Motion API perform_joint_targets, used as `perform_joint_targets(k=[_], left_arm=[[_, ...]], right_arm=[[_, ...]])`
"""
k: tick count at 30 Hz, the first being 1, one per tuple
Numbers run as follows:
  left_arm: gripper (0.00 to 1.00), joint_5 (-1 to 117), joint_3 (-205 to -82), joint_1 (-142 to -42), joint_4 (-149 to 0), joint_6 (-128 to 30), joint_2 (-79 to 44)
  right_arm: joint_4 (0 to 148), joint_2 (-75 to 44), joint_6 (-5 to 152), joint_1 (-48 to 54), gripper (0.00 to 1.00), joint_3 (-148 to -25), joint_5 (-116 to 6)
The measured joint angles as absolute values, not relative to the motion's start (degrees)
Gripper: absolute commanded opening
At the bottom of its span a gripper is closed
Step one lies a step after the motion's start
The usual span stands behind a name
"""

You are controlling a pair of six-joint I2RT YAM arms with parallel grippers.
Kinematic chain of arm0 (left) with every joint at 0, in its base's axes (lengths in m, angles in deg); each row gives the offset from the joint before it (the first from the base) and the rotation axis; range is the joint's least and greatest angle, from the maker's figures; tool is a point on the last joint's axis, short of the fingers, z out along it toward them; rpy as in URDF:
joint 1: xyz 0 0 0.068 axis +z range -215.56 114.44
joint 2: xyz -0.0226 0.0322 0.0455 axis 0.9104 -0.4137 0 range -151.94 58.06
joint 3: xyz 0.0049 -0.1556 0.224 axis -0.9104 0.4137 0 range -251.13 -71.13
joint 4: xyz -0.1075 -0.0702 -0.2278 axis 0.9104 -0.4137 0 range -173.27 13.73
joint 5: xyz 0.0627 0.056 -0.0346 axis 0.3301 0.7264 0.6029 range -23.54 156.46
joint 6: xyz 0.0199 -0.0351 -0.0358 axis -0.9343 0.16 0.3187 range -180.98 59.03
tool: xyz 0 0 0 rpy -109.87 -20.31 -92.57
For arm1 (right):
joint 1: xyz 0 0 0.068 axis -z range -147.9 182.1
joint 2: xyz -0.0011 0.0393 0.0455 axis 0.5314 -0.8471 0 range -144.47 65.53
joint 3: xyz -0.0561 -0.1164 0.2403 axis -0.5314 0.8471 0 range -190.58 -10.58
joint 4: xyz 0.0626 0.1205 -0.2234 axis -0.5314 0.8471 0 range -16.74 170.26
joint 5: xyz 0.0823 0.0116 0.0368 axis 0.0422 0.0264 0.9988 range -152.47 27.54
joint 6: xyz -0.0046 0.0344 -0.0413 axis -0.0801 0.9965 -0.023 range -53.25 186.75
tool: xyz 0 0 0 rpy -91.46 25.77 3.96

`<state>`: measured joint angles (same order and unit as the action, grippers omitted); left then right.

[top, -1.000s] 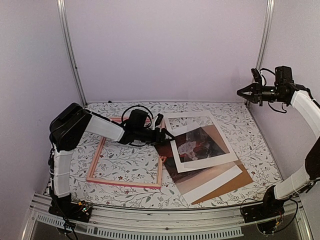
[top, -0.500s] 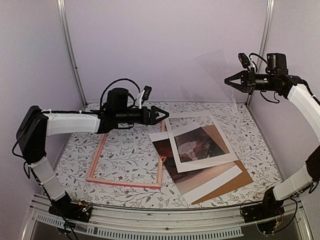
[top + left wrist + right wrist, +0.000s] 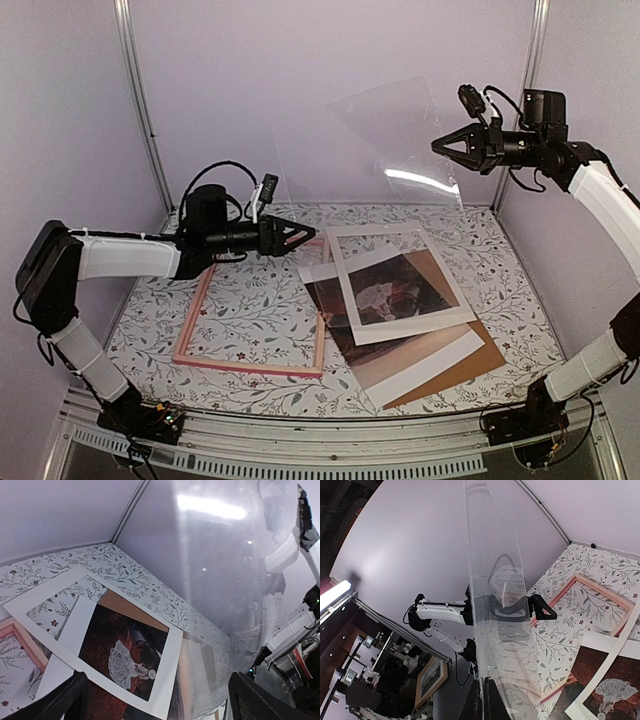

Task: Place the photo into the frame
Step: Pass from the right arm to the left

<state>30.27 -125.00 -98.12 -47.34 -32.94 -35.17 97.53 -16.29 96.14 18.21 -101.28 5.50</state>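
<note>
Photo [image 3: 400,290] lay flat right of centre under the white mat [image 3: 392,331], long axis roughly 11-to-5 o'clock. Pink frame [image 3: 250,364] sat at its 9 o'clock. Left gripper [image 3: 308,237] hovered, spread wide and empty. At 1 o'clock, right gripper [image 3: 438,145] pinched a clear sheet [image 3: 370,140] aloft.

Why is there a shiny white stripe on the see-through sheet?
Top view: light glares off the clear sheet held up by the right gripper. Left wrist view: same glare, bigger, and things behind it look hazy. Right wrist view: the sheet is nearly edge-on, smearing the left arm behind it.
</note>
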Motion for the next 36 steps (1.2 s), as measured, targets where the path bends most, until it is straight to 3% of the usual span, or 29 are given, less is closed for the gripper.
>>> perform_joint_targets(k=[4, 7, 17, 21, 23, 31, 33, 36], left_arm=[[0.98, 25.77, -124.98, -98.12, -42.58, -32.14, -35.26], [0.90, 22.95, -125.20, -98.12, -38.73, -30.45, -36.17], [0.40, 18.03, -125.42, -97.94, -30.40, -24.46, -38.10], [0.10, 17.81, -123.01, -97.09, -29.36, -23.37, -35.60], [0.00, 17.81, -122.29, -96.74, -29.73, -23.13, -34.01], [0.00, 18.69, -121.28, -96.52, -34.45, -23.09, -28.50], [0.00, 19.61, -120.96, -96.55, -37.25, -23.37, -26.69], [0.00, 21.36, -120.89, -96.52, -42.08, -23.98, -24.13]], right_arm=[[95.87, -16.53, 97.47, 18.23, 0.00, -100.93, 5.76], [94.95, -16.53, 98.26, 18.21, 0.00, -100.69, 5.89], [93.58, -17.10, 98.65, 18.23, 0.00, -99.12, 5.48], [94.27, -18.83, 96.95, 18.34, 0.00, -99.12, 3.62], [95.02, -19.92, 95.94, 18.49, 0.00, -99.12, 2.50], [95.54, -22.61, 92.80, 18.62, 0.04, -98.99, -1.34], [95.46, -23.03, 92.45, 18.52, 0.10, -98.70, -1.74], [95.28, -23.62, 91.86, 18.27, 0.28, -97.48, -2.65]])
